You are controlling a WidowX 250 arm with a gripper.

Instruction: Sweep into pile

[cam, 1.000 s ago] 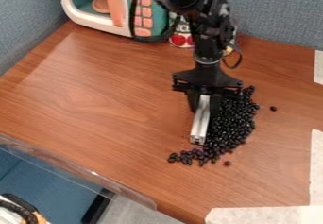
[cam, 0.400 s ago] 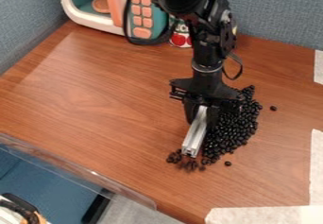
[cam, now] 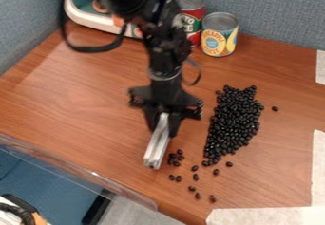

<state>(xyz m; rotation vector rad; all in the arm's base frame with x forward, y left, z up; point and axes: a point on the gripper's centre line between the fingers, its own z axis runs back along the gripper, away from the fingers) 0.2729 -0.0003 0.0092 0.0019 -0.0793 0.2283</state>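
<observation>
Gripper [cam: 166, 117] is clamping metal bar [cam: 156, 145]. Black beans [cam: 234, 119] are lying mainly at bar's two o'clock; loose beans [cam: 195, 177] are sitting at pile's seven. Noting risk: fast, narrow strokes scattering strays towards six.

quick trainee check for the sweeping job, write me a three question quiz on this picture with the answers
1. What is the black two-finger gripper holding?
a) a wooden spoon
b) a straight silver metal bar
c) a yellow sponge
2. True or false: all the small black beans lie together in one pile.
3. How many printed metal cans stand by the blue-grey fabric wall?

Key: 1 b; 2 false; 3 two
</observation>
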